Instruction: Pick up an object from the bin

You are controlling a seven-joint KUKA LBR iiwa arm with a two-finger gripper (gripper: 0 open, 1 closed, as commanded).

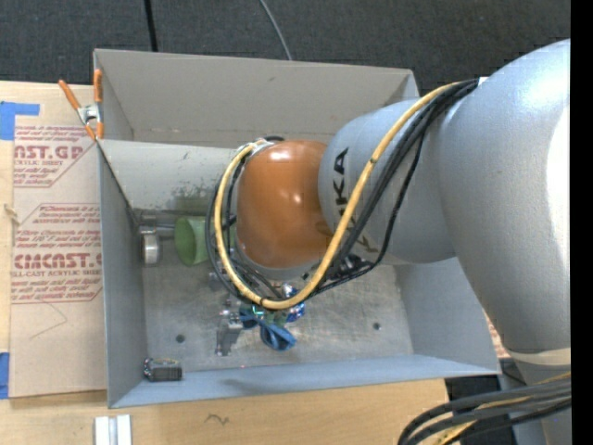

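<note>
Checking the pincer (237,328) first: where does it sit? (M.)

Low over the floor of the bin (278,91), front-middle, under the orange wrist cover (278,202). The arm comes in from the right and leans over most of the floor. (R.)

Clenched or released? (M.)

Cannot tell; the cover and the yellow-and-black cables (222,221) hide the working end. (R.)

Candidate thing? (M.)

A small blue thing (278,332), crumpled in shape, just beside the pincer on its right and low to the floor. Whether it is gripped or only lying there I cannot say. It is the nearest item, so I judge it the likely target. (R.)

Others? (M.)

A green cylinder (192,240) lies on its side at the left, against the foot of the sloped back wall, with a grey round-ended piece (150,247) just beside it. Probably both rolled to rest there. A small dark block (162,370) sits in the front-left corner, well apart. (R.)

Stage? (M.)

Judged: at grasp height, lift not yet done. (R.)
</note>
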